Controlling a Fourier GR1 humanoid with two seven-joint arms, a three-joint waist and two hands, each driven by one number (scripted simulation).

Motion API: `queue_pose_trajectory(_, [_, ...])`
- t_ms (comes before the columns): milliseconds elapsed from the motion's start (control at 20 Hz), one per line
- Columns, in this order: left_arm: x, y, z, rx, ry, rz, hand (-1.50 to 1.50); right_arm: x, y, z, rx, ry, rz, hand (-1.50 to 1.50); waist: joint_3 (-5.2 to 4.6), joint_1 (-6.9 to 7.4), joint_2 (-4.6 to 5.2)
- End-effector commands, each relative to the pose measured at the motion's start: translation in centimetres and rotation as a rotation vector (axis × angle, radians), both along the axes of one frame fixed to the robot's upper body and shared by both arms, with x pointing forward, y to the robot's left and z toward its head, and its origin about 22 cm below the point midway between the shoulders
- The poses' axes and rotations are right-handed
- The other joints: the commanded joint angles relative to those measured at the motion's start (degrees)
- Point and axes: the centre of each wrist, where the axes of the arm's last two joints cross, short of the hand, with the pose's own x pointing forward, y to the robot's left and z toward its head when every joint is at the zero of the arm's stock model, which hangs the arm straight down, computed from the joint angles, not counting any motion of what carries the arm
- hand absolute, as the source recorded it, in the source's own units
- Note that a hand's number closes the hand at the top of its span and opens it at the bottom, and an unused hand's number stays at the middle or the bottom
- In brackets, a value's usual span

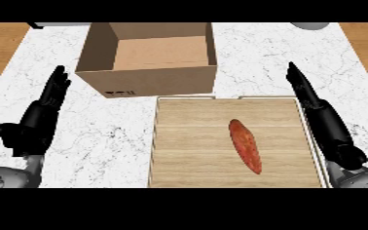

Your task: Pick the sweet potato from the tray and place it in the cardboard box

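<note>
A long orange-red sweet potato [245,145] lies lengthwise on the wooden tray [188,146], right of the tray's middle. The open cardboard box [147,80] stands just behind the tray, toward the left, and nothing shows inside it. My right hand [321,117] is open with straight fingers pointing away, alongside the tray's right rim and apart from the sweet potato. My left hand [43,111] is open too, fingers straight, resting on the left side of the counter, well left of the tray and box.
The white marble counter [266,58] runs to wooden edges at far left and far right. A pale rounded object [310,25] shows at the top right edge, and another pale object [61,25] at the top left.
</note>
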Motion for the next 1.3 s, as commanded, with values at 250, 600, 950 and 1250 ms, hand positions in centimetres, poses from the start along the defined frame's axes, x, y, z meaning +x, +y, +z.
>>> queue_pose_trajectory(250, [-0.2, 6.0, -0.6, 0.276, 0.108, 0.212, 0.0, 0.4, 2.9, -1.1, 0.131, 0.339, 0.557, -1.5, -1.07, 3.57, -0.08])
queue_pose_trajectory(600, [0.5, 4.9, -1.9, 0.254, 0.177, 0.203, 0.0, 1.5, -3.6, -4.6, -0.066, 0.196, 0.688, -1.5, -0.99, 1.91, -0.06])
queue_pose_trajectory(950, [1.3, 4.2, -2.5, 0.264, 0.199, 0.215, 0.0, 7.1, -7.2, -3.3, -0.195, 0.054, 0.828, -1.5, -1.11, 1.93, -0.64])
queue_pose_trajectory(1250, [0.8, 4.7, -2.0, 0.245, 0.2, 0.186, 0.0, 9.4, -5.4, 0.2, -0.629, 0.045, 0.916, -1.5, -1.22, 2.78, -0.85])
